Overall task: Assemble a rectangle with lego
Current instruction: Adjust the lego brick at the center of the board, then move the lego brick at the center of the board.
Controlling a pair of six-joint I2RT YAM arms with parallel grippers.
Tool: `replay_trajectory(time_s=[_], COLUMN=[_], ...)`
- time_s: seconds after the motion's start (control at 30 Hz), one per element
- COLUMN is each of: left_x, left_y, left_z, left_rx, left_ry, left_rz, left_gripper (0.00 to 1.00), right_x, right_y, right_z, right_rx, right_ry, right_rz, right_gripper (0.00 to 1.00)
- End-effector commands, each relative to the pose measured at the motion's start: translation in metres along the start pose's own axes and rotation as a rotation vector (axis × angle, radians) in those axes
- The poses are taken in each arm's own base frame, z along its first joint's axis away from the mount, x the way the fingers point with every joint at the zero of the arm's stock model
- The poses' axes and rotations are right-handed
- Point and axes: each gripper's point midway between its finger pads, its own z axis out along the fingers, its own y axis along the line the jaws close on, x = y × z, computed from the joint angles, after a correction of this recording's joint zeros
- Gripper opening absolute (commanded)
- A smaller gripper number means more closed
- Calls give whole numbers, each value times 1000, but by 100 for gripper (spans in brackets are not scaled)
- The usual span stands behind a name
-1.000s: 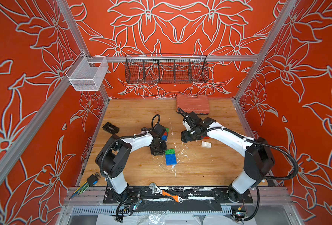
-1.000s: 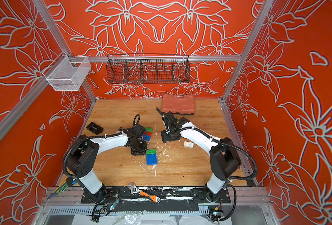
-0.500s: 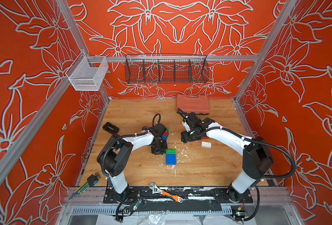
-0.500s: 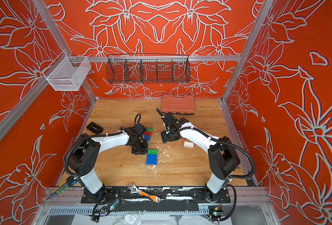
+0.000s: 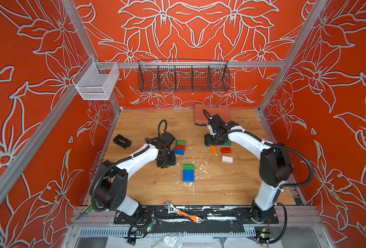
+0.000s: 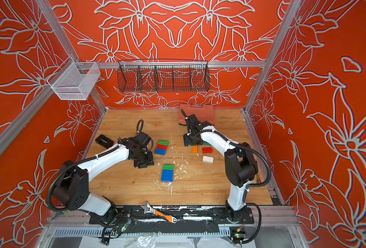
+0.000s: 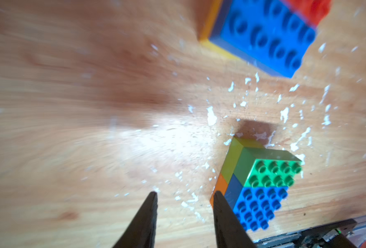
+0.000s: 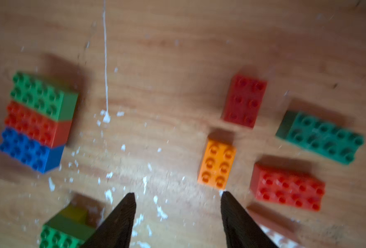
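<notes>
Jaws apart, empty: left end effector 10 o'clock of green-blue stack, right end effector 12 o'clock of orange brick; likely move further away from it without clenching.

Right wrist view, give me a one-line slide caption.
Open right gripper above the wooden table, one fingertip beside an orange brick, a dark green brick nearby.

My left tool and right tool are black. The worktop is pale wood grain, flecked white. The striped slab runs green, red, blue; the two-tone slab is green and blue. Singles: orange brick, red brick, white brick, dark green brick.
</notes>
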Motion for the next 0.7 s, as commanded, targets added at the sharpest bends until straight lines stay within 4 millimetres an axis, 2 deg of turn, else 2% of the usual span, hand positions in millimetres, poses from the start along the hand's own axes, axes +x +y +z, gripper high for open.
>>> replay_trajectory(time_s=[0.0,0.17,0.33,0.47,0.67], left_x=[-7,-35,-51,-53,-46], left_y=[22,29,21,19,23], left_z=[-19,-32,-33,-25,-13], left_rx=[-62,-80,-62,-41,-25], left_ry=[-9,-13,-24,-34,-13], left_rz=[7,-24,-7,-11,12], left_gripper=[42,41,41,40,41], right_x=[-13,-32,-39,-36,-29], right_y=[-22,-44,-50,-50,-52], right_z=[16,33,51,61,68], right_rx=[61,138,167,171,180], right_ry=[46,83,130,165,201], right_rz=[21,49,46,66,91], right_gripper=[68,73,72,65,63])
